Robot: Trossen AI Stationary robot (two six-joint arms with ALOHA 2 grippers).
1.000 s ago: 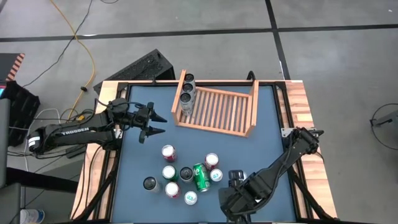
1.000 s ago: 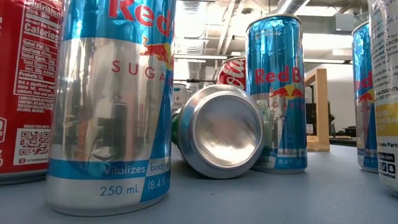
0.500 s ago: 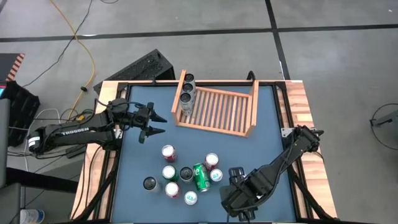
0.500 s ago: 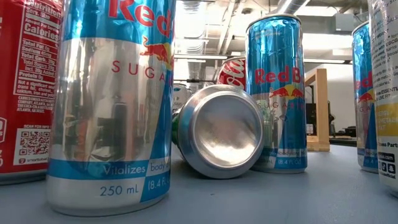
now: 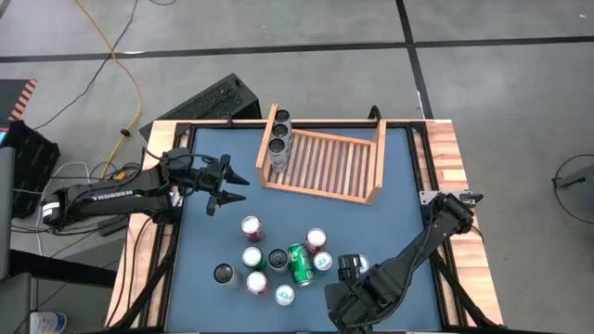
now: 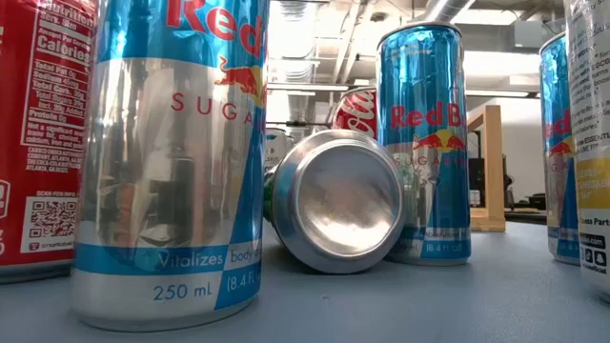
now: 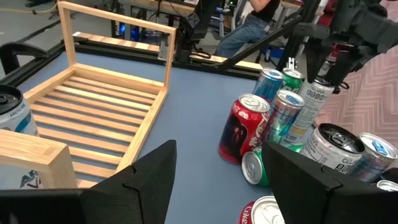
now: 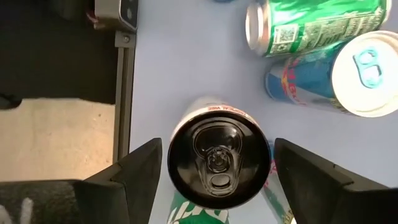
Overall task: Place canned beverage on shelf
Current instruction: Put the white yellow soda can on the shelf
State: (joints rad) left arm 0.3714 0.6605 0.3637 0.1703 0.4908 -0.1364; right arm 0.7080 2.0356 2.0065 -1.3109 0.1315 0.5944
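i note the right pincer (image 5: pixel 350 269) has hardly moved since a second ago, staying near the near edge of the desk (image 5: pixel 399 186) by the can cluster's right end; its fingers have spread a little wider in that time; in the right wrist view they stand parted either side of a black-topped can (image 8: pixel 219 159), upright, with a gap on both sides, so nothing is grasped yet; i judge this lines up the pick, and lowering and clenching come next; beside that can lie a green can (image 8: pixel 314 26) on its side and a blue can (image 8: pixel 339 74) standing; the left pincer (image 5: pixel 232 184) waits released and empty just left of the shelf (image 5: pixel 325 165), unmoved; the shelf sits at the far middle of the desk, pale wood, slatted base, raised side walls; three shelved cans (image 5: pixel 278 141) stand in a row against its left wall; the rest of the slats are bare.
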